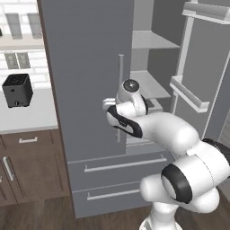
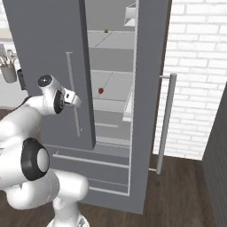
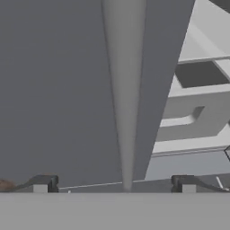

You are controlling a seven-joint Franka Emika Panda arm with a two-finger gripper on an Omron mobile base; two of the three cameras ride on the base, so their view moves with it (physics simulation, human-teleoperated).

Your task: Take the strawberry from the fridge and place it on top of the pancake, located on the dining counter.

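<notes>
Two doors on the fridge [image 2: 44,35]: right one swung open, left one shut. We have the gripper [image 3: 115,184] spread wide, empty, straddling the left door's handle [image 3: 125,112]. Risk: we could catch that handle or the shut door's edge when reaching in, since we sit tight against it. Strawberry [image 2: 100,90] looks tiny, dark red, roundish; it sits on a middle shelf inside, well apart from us.

Strawberry [image 2: 100,90] on mid shelf in fridge [image 2: 44,53], R door open, L door shut
</notes>
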